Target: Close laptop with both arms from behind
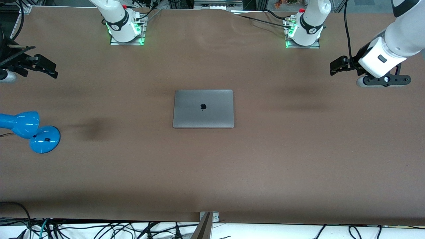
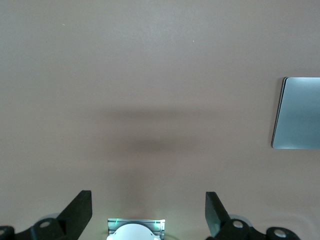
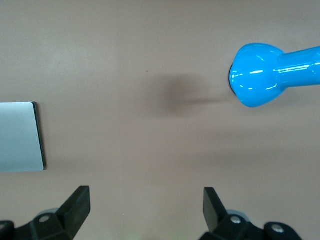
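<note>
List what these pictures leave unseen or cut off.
- Laptop: lid down flat, so the keyboard and screen are hidden in the front view; both wrist views cut it at the picture's edge.
- Blue lamp: its arm runs off the front view's edge.
- Right gripper: its arm is cut off by the front view's edge.
- Left gripper: wrist view shows only the open jaws' tips.

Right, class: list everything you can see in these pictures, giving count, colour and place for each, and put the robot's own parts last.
Laptop: one, grey with a dark logo, lid shut flat, mid-table.
Lamp: one, bright blue, toward the right arm's end of the table, nearer the front camera than the laptop.
Table: one, brown surface under everything.
Cables: many, black, along the table edge nearest the front camera.
Left gripper: one, black, open, over bare table at the left arm's end.
Right gripper: one, black, open, over the table near the lamp.
</note>
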